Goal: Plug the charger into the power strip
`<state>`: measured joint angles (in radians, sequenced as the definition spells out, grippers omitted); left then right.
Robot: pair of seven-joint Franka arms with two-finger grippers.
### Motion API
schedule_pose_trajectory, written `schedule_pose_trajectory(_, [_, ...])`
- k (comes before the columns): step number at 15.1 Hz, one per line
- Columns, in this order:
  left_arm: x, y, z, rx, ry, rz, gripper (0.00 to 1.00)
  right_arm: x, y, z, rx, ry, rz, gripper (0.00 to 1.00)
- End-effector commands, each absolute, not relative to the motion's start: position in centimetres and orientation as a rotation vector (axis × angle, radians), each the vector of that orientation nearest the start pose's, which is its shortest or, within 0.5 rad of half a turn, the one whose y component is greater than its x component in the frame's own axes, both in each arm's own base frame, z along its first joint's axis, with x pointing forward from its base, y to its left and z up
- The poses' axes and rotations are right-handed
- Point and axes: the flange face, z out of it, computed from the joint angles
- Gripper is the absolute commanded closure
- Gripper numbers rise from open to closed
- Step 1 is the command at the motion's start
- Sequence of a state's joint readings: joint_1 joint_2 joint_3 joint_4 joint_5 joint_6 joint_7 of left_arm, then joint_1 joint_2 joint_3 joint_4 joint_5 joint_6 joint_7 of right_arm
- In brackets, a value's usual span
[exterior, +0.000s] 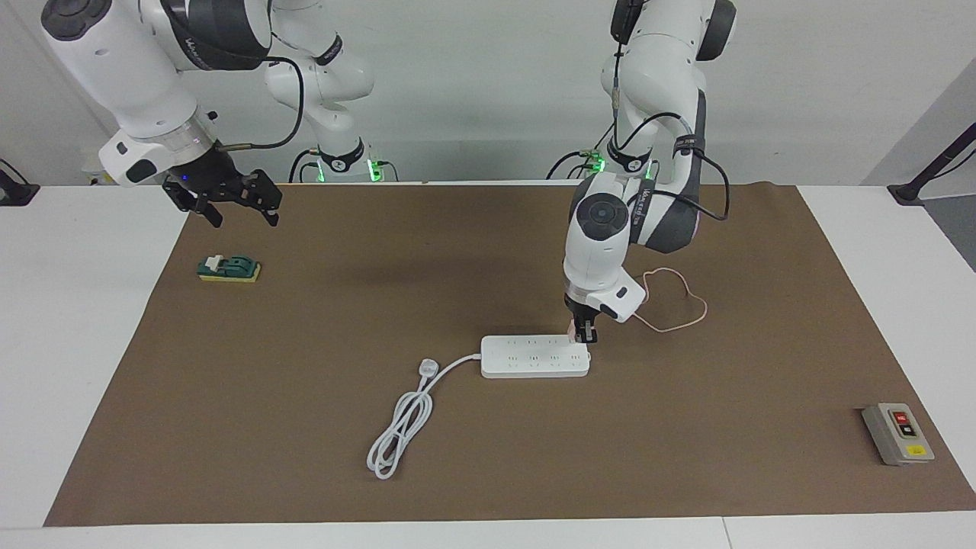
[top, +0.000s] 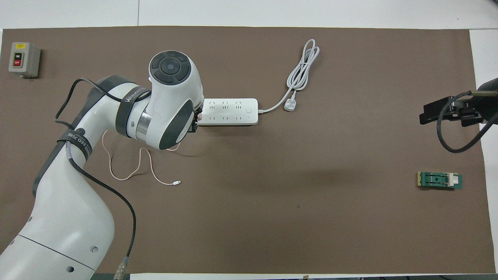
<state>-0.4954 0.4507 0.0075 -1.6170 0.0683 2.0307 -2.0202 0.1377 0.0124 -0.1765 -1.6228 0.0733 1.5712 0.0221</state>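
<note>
Pale pink charger (exterior: 572, 326) is pinched between the clenched fingers of the left gripper (exterior: 585, 333), held just over the end of the power strip (exterior: 535, 356) that lies toward the left arm's side of the bench (exterior: 762, 457). Its thin pink cable (top: 128, 171) trails off the strip's end in loose loops on the brown mat, nearer the robots than the strip. Step in hand, as judged: alignment of the charger's prongs over an end socket, insertion not yet made; the overhead view hides the contact under the wrist, so seating cannot be confirmed. Next move calls for a straight downward press with prongs square to the slots; the strip is unheld and could slide or tip. Right gripper (exterior: 229, 200) waits with fingers released, high over the mat corner well away from the strip, off to one side of the green and yellow block (exterior: 229, 268). Strip's white cord (exterior: 400, 427) coils off its other end. No containers present; the grey button box (exterior: 897, 433) sits well apart from the strip.
</note>
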Motion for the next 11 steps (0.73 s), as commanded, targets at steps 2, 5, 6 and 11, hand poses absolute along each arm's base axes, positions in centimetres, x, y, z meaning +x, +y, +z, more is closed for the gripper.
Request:
schedule_pose_trajectory(2, [59.3,-31.3,35.8,-2.262,-2.115,-0.122,1.00,55.1,-1.5,59.8,-3.078,0.061,0.102,0.00])
schedule_pose_trajectory(5, [59.2,-31.3,35.4,-2.268,-2.115,-0.123,1.00,55.1,-1.5,59.8,-3.078,0.061,0.102,0.00])
schedule_pose_trajectory(6, [59.2,-31.3,35.4,-2.272,-2.116,-0.127,1.00,55.1,-1.5,59.8,-3.078,0.061,0.102,0.00])
schedule_pose_trajectory(11, [58.8,-31.1,34.7,-2.274,-2.111,-0.124,1.00,55.1,-1.5,59.8,-3.078,0.061,0.102,0.00])
